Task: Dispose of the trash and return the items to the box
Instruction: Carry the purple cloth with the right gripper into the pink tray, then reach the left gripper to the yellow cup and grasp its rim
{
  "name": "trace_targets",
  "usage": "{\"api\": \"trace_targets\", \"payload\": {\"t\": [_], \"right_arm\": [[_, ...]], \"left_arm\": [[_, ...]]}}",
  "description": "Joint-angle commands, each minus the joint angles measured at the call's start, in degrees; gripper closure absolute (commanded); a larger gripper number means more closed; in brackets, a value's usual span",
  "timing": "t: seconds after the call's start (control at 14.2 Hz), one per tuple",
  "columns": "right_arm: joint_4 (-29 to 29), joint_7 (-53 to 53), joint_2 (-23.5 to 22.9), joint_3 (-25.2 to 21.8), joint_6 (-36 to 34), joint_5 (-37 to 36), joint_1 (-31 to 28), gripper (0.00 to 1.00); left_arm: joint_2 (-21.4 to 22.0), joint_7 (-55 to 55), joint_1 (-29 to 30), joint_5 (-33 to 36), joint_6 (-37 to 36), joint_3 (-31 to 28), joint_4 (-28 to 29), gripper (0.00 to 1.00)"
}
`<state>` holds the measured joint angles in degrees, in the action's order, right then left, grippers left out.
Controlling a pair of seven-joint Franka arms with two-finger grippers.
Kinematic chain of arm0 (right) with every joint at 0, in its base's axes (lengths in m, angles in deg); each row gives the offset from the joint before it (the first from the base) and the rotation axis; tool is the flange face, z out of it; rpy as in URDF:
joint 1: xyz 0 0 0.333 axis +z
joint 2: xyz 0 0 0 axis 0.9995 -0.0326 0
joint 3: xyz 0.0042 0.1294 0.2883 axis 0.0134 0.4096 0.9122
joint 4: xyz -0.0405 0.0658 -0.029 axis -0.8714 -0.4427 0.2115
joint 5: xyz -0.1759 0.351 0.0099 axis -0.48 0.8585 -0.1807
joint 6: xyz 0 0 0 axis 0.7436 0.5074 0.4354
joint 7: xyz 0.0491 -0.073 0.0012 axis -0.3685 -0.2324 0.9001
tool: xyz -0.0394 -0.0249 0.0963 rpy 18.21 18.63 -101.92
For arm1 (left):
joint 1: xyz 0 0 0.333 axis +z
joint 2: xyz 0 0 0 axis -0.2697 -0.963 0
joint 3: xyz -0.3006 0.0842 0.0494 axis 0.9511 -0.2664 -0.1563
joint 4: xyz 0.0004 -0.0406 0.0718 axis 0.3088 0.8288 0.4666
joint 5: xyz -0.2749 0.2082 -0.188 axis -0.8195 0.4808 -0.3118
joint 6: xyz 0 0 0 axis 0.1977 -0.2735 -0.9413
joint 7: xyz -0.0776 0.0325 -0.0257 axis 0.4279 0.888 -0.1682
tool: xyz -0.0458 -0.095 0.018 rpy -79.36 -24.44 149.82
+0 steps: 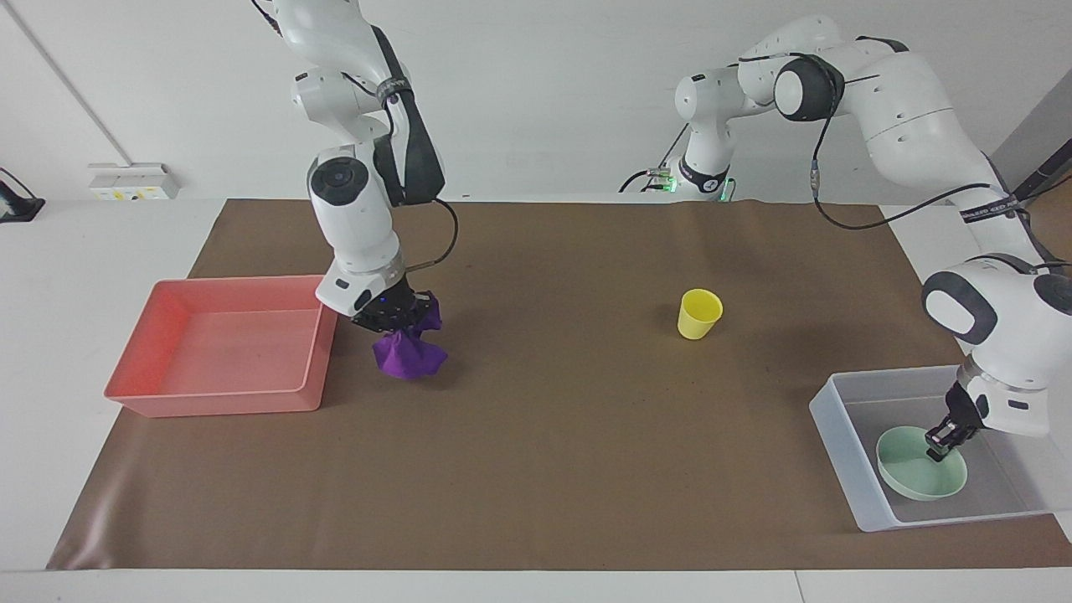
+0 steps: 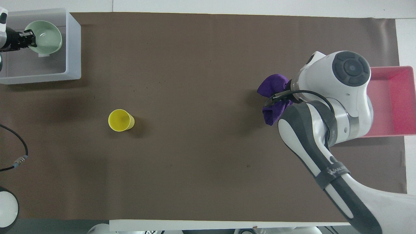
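My right gripper (image 1: 392,318) is shut on the deep purple cloth wad (image 1: 409,353), which hangs off the mat just beside the pink tray; the wad also shows in the overhead view (image 2: 274,97). My left gripper (image 1: 940,441) is shut on the rim of the mint-green bowl (image 1: 917,477) and holds it low inside the translucent box (image 1: 837,444). In the overhead view the left gripper (image 2: 27,37), the bowl (image 2: 45,37) and the box (image 2: 73,48) show too. The yellow cup (image 1: 698,314) stands upright on the mat (image 2: 121,120), nearer to the robots than the box.
The pink tray (image 1: 218,343) sits at the right arm's end of the table (image 2: 393,100), partly covered by the right arm in the overhead view. A brown mat (image 1: 569,435) covers the table.
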<state>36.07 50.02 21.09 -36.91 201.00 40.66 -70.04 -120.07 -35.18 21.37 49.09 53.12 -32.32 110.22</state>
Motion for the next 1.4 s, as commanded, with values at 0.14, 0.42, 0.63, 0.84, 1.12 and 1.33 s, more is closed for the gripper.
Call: {"api": "trace_targets", "payload": {"t": [0.14,0.42,0.63,0.84,1.12,1.33], "right_arm": [[-0.6,-2.8,7.2,-0.1,-8.3,-0.3,-7.2,1.0],[0.1,-13.9,7.9,-0.2,-8.6,-0.3,-16.5,1.0],[1.1,-20.5,6.0,-0.2,-7.2,-0.4,-21.7,1.0],[4.2,-24.8,4.0,-0.2,-1.2,-0.6,-24.4,1.0],[6.9,-25.8,-0.3,-0.2,6.5,-0.7,-25.0,0.99],[7.8,-25.7,-2.3,-0.2,9.0,-0.7,-25.1,0.92]], "left_arm": [[2.2,-1.7,-0.4,2.5,-5.6,-0.9,0.2,0.0],[11.0,-2.5,-0.6,2.5,-17.4,-0.4,1.7,0.0],[19.0,-2.0,-5.8,2.5,-28.6,-0.3,3.8,0.0],[25.7,2.5,-13.1,2.6,-33.9,-0.3,11.1,0.0],[35.9,10.5,-24.0,2.6,-26.6,-0.2,32.8,0.0],[41.8,10.6,-26.9,2.6,-19.0,-0.1,46.0,0.0]]}}
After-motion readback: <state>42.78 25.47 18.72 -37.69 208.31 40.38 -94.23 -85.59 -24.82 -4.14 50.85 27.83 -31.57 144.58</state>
